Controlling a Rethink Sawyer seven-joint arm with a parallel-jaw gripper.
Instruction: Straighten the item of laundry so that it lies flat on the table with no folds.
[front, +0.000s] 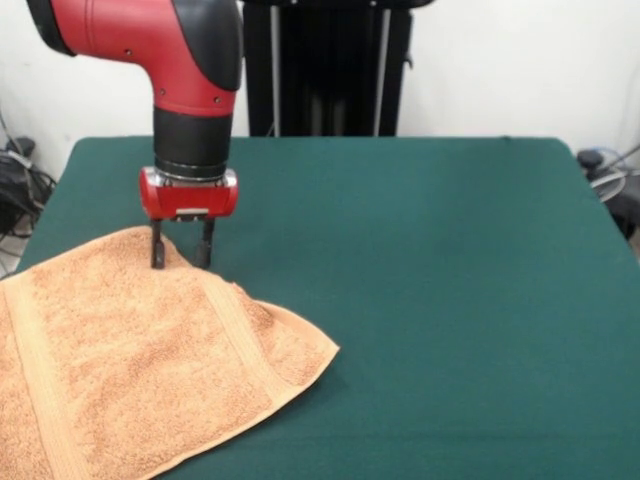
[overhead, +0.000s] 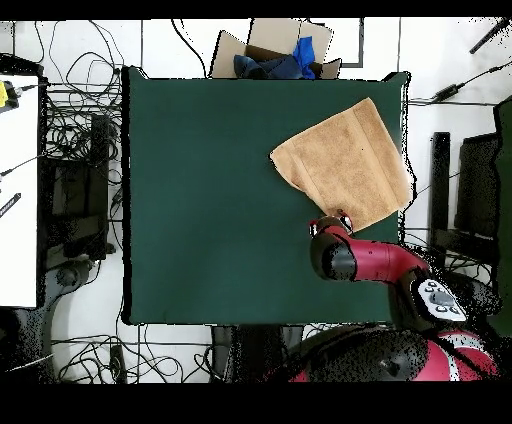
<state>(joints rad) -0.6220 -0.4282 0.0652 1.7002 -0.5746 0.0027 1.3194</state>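
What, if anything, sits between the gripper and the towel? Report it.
Nothing visible. The gripper stands with its fingers open, right at the far edge of the towel, tips down at the cloth. The table around them shows only bare green surface.

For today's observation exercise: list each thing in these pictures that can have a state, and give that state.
towel: spread out, far edge bunched at the fingers, overhanging the table edge
gripper: fingers apart, tips down at the towel's far edge
table: mostly bare
cardboard box: open, blue cloth inside
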